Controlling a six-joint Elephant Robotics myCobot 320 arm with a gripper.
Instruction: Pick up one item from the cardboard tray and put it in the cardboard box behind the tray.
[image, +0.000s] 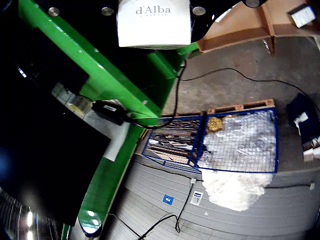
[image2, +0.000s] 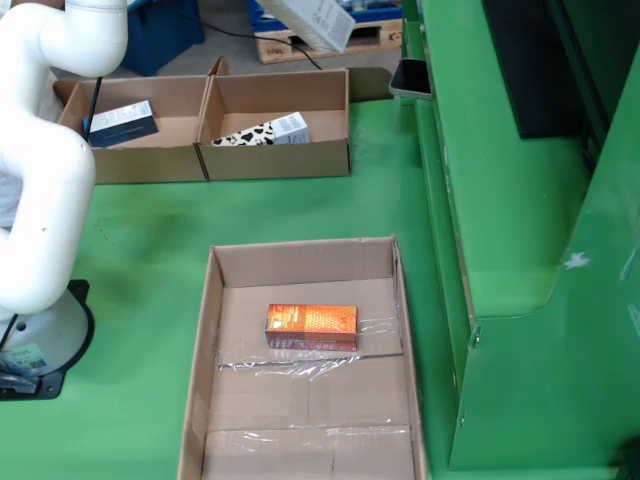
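Observation:
A white d'Alba box fills the top of the wrist view, held tight against my gripper, whose fingers do not show. In the fixed view the same white box hangs tilted in the air at the top edge, above the right cardboard box; that box holds a cow-patterned carton. The cardboard tray lies in front with one orange box on its floor. The white arm stands at the left.
A second cardboard box at the back left holds a dark blue carton. A tall green machine frame walls the right side. Beyond the table are a pallet and a blue wire cage.

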